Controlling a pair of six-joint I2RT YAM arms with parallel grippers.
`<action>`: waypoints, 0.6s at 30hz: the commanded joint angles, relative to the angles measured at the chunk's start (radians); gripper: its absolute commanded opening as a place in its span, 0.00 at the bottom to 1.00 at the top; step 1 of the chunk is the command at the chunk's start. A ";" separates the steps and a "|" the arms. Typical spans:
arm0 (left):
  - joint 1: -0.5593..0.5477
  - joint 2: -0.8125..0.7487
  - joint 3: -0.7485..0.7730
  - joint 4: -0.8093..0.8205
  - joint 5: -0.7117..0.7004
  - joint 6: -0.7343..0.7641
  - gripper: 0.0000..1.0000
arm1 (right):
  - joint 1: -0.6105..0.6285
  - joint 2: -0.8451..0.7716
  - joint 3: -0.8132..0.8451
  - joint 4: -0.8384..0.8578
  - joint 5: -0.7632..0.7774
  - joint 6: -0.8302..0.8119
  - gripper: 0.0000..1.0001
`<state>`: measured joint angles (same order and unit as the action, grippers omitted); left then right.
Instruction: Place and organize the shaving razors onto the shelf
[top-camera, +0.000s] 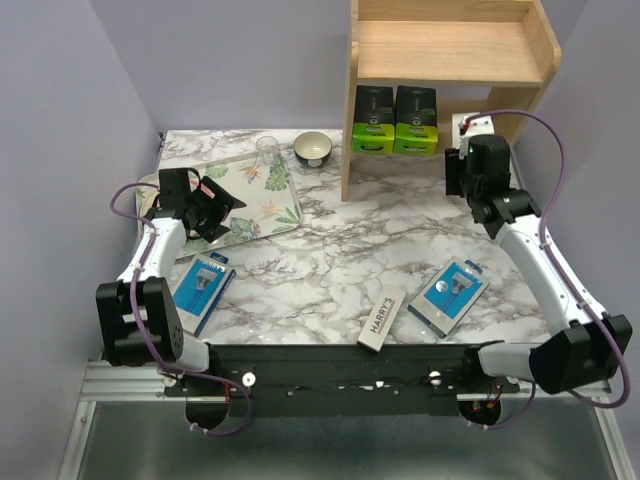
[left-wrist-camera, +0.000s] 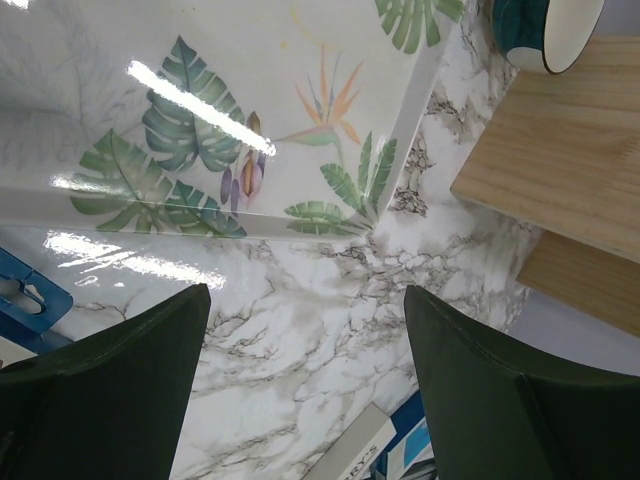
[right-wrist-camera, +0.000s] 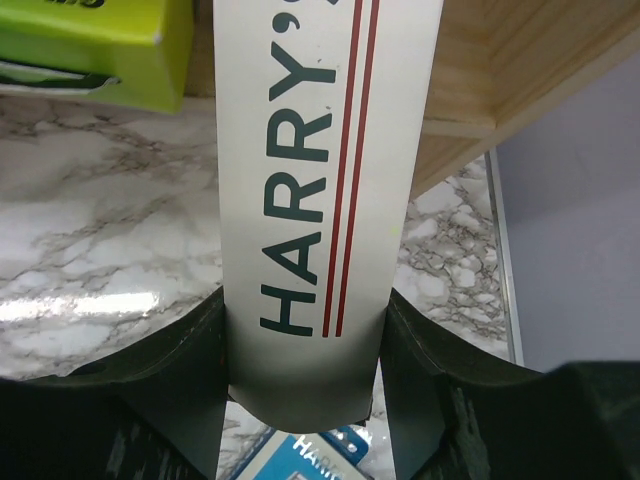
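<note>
Placing step: right gripper (right-wrist-camera: 303, 315) clamping white HARRY'S box (right-wrist-camera: 310, 150) at right end of shelf (top-camera: 450, 50), beside lower tier; black-green boxes (top-camera: 395, 120) sitting on that tier; second HARRY'S box (top-camera: 381, 320) and blue packs (top-camera: 452, 293) lying in front of shelf; left gripper (left-wrist-camera: 307, 300) hanging released, left of shelf. Next move likely calling for sliding box in beside green pair, then releasing.

Shelf (top-camera: 450, 50): top cut off by frame edge.
HARRY'S box (right-wrist-camera: 310, 200): far end out of frame; overhead, mostly behind right gripper (top-camera: 468, 150).
Bowl (left-wrist-camera: 540, 30): cropped at top edge.
</note>
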<state>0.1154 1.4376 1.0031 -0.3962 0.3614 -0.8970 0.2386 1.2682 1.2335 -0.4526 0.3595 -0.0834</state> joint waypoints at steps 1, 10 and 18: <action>-0.006 0.000 -0.001 0.017 -0.015 0.018 0.88 | -0.057 0.110 0.089 0.084 -0.050 -0.053 0.55; -0.006 -0.006 -0.024 0.025 -0.016 0.021 0.88 | -0.074 0.249 0.213 0.192 -0.157 -0.139 0.59; -0.006 -0.003 -0.032 0.031 -0.013 0.035 0.88 | -0.076 0.330 0.250 0.256 -0.183 -0.125 0.88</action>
<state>0.1135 1.4376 0.9855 -0.3855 0.3595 -0.8825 0.1665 1.5612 1.4494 -0.2840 0.2138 -0.2047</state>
